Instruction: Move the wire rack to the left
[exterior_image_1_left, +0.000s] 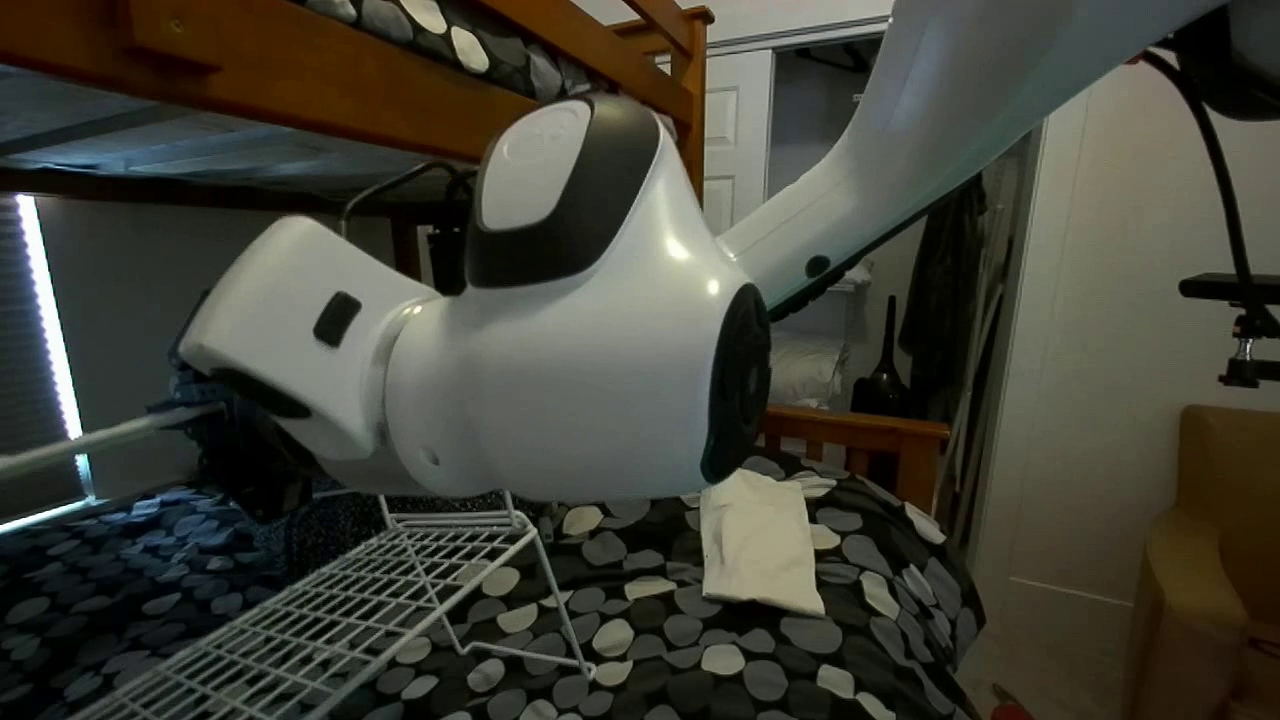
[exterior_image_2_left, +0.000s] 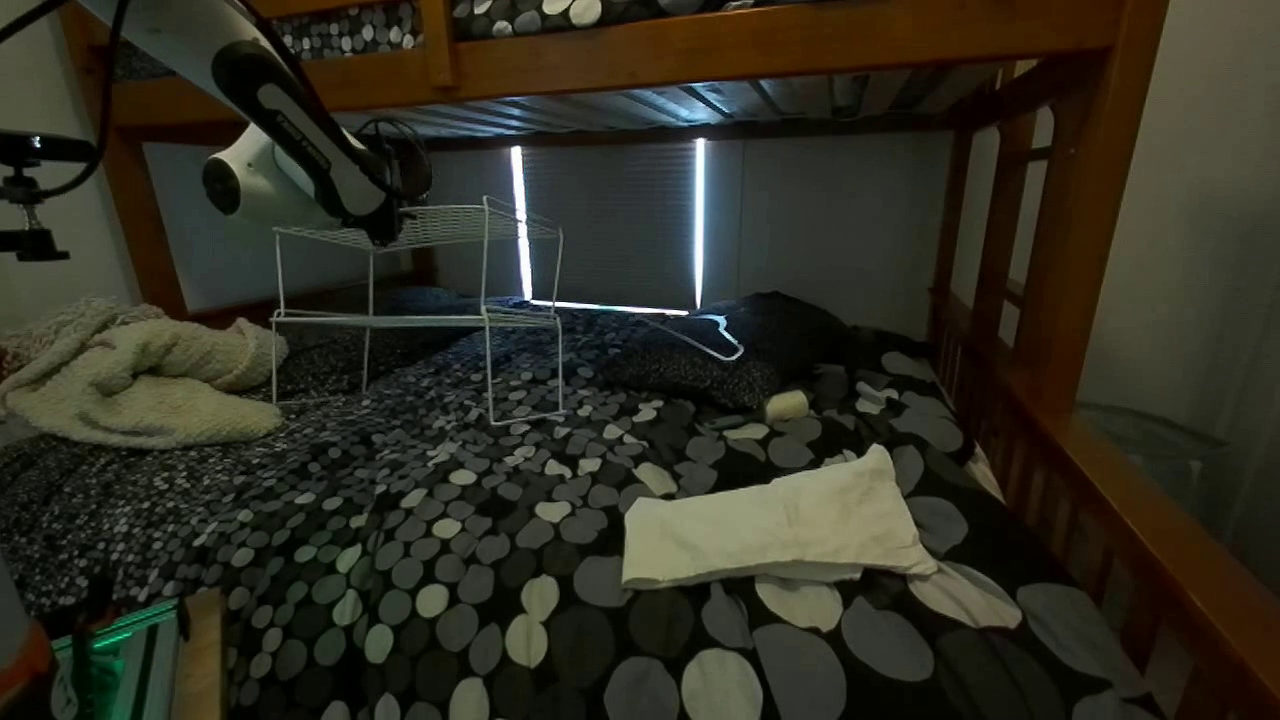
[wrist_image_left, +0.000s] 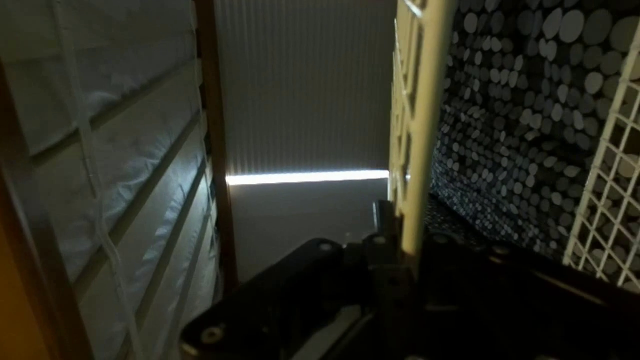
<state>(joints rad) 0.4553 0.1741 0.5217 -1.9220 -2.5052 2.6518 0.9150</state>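
The gripper (wrist_image_left: 404, 235) was pinching the wire rack (exterior_image_2_left: 420, 321) by one edge of its top shelf (exterior_image_2_left: 450, 222), the bar caught between the two fingers (wrist_image_left: 384, 220). The rest of the rack reached out and down from that grip, with the lower shelf (exterior_image_1_left: 340, 610) beneath the gripper and the legs (exterior_image_1_left: 558, 600) running down toward the patterned bedspread (exterior_image_2_left: 430, 560); whether the feet (exterior_image_2_left: 525, 418) pressed into it or hung just above could not be told. The likeliest trouble was twisting: with only that edge held, the weight of the far side could turn the rack about the fingers as soon as it was swept sideways. If the feet dragged, the soft bedspread could catch them and tip the rack. Lower than the gripper and near the legs on one side lay a cream blanket (exterior_image_2_left: 150, 380), whose folds a foot might hook. Overhead were the slats (exterior_image_2_left: 650, 105) of the upper bunk (exterior_image_2_left: 780, 50); too high a lift risked jamming the top shelf there or knocking the arm (exterior_image_1_left: 560, 390) on the wooden rail (exterior_image_1_left: 300, 75). Farther out from the gripper, a white hanger (exterior_image_2_left: 733, 338) could snag a leg, and a white cloth (exterior_image_2_left: 770, 530) seemed only a remote worry.
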